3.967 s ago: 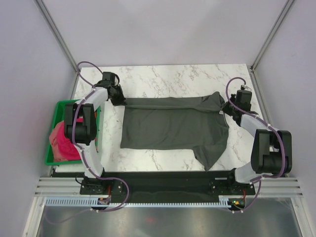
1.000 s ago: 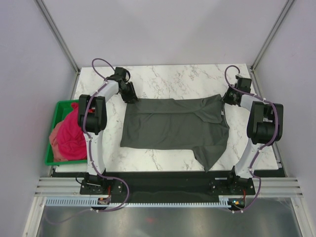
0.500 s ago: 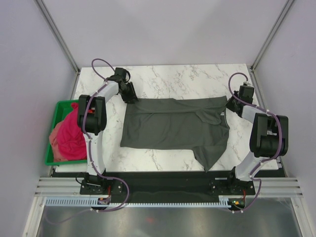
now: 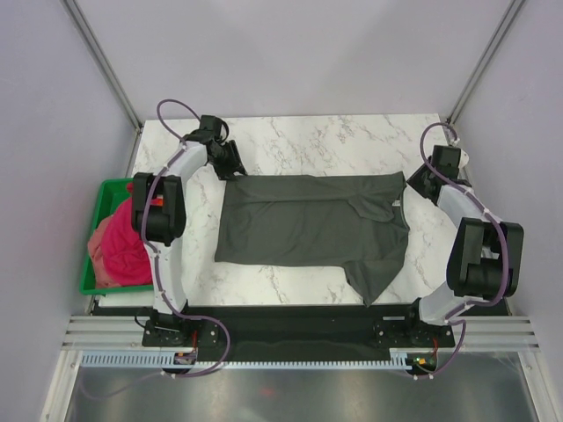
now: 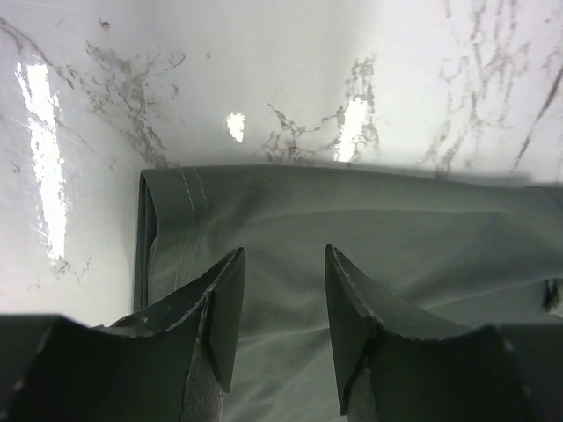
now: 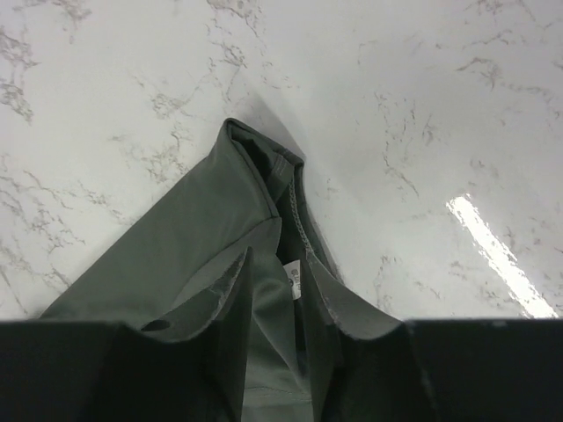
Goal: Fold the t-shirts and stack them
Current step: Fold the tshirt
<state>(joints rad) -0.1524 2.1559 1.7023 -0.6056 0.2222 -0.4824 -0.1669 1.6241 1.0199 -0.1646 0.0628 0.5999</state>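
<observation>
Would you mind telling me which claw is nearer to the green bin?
Left. The left claw is at the far-left corner of the grey t-shirt, a little beyond the green bin. The right claw is at the shirt's far-right corner, on the opposite side.

- No word, number or brand can be read anywhere
- A small white tag [image 6: 295,281] sits inside the collar of the dark grey t-shirt [image 6: 193,237], its print too small and blurred to make out
</observation>
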